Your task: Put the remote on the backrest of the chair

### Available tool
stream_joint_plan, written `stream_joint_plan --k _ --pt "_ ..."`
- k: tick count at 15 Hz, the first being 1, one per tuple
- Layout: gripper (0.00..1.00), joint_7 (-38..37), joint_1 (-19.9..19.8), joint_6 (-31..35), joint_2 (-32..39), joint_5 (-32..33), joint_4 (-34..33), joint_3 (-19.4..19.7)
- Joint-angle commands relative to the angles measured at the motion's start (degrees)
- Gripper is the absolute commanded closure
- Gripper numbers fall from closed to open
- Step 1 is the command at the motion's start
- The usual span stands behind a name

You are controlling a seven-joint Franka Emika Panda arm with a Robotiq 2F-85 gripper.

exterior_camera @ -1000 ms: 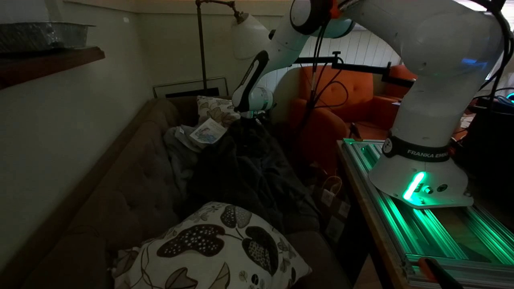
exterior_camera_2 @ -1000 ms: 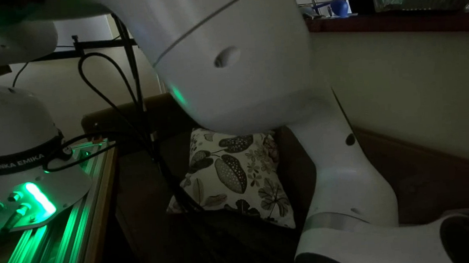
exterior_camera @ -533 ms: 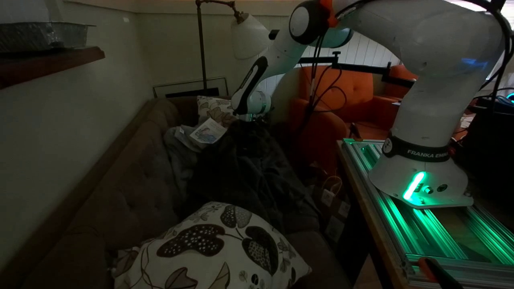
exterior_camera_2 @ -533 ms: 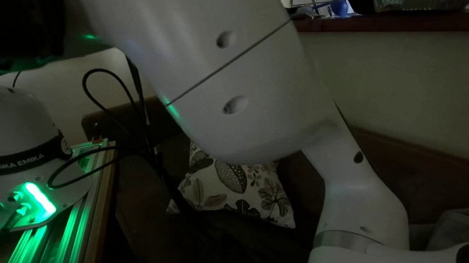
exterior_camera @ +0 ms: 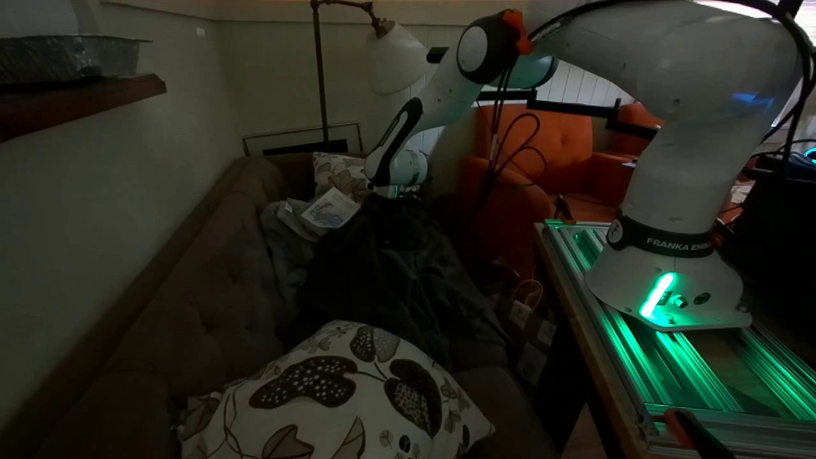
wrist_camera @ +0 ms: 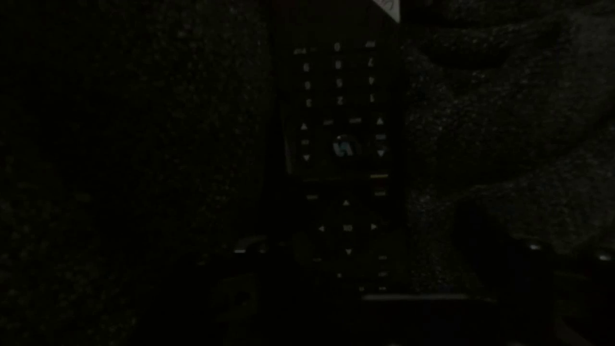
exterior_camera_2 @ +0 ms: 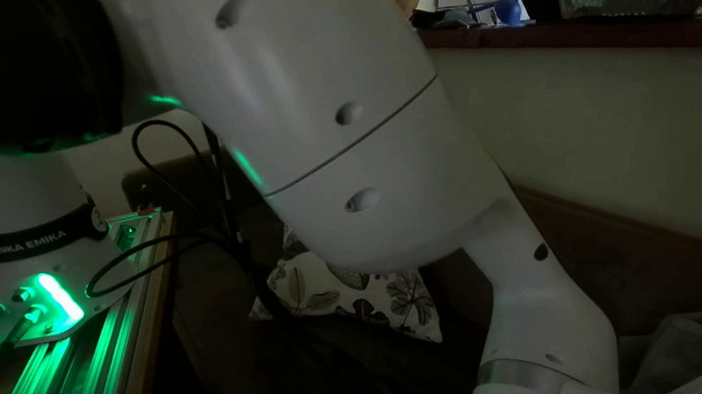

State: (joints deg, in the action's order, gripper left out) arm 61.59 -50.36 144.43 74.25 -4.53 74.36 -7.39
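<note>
Remote (wrist_camera: 341, 163): in the wrist view, lies buttons up on cloth (wrist_camera: 480, 125).
Gripper (wrist_camera: 372, 245): fingers parted, remote between them.
Arm (exterior_camera: 440, 95): in an exterior view, bends down toward the blanket (exterior_camera: 408, 287) on the sofa (exterior_camera: 210, 299).
Cushion (exterior_camera_2: 358, 298): in an exterior view, partly behind the arm.

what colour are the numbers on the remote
Pale grey-white, on the dark remote; best seen in the wrist view.

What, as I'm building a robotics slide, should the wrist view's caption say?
Near-dark close-up: a remote, its pale digits upside down, against coarse fabric.
</note>
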Motion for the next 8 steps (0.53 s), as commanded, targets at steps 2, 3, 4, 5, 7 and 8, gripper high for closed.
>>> stream_joint_plan --k 2,3,4,5,7,8 --pt "0.25 0.34 0.15 -3.26 3.50 -0.57 -5.55 0.26" --pt "0.24 0.32 0.16 -3.56 3.86 -0.60 -6.12 0.29" --pt "0.28 0.30 0.20 -3.60 4.18 -0.59 -6.62 0.34" --pt "0.27 0.28 0.22 -3.85 4.50 -0.61 -7.14 0.37" --pt "0.27 0.25 0.21 -4.20 4.91 -0.69 -7.98 0.36" --pt "0.24 0.02 0.26 -3.91 5.37 -0.78 -8.79 0.44"
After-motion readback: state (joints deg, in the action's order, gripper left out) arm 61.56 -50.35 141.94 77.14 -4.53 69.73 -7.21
